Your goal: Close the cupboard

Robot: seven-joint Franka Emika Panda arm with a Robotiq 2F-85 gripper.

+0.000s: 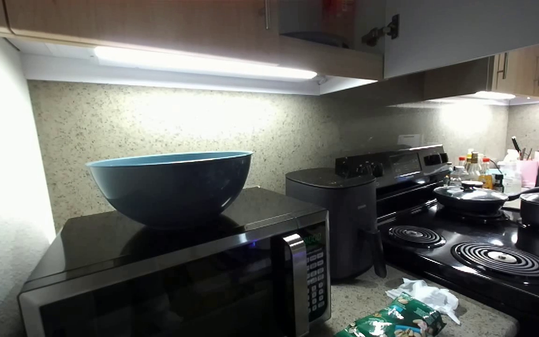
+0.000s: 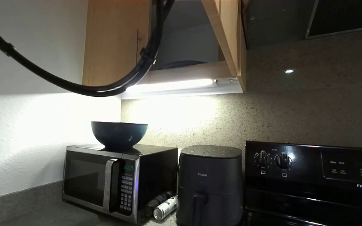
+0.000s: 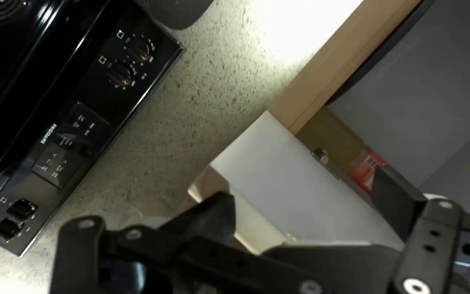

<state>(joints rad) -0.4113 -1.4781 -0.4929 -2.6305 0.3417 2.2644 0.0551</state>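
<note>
The brown wooden cupboard hangs on the wall above the microwave, one flat door shut beside a slim bar handle. Its right-hand door stands swung out, showing a pale inner face and a metal hinge. In another exterior view that open door appears nearly edge-on beside the dark inside. My gripper is open in the wrist view, fingers far apart, with the pale door spanning the gap behind them. Whether a finger touches the door I cannot tell. Neither exterior view includes the gripper.
A black cable loops in front of the cupboard. Below stand a black microwave bearing a blue bowl, a dark air fryer and a black stove. A black range hood adjoins on the right. Something red sits inside the cupboard.
</note>
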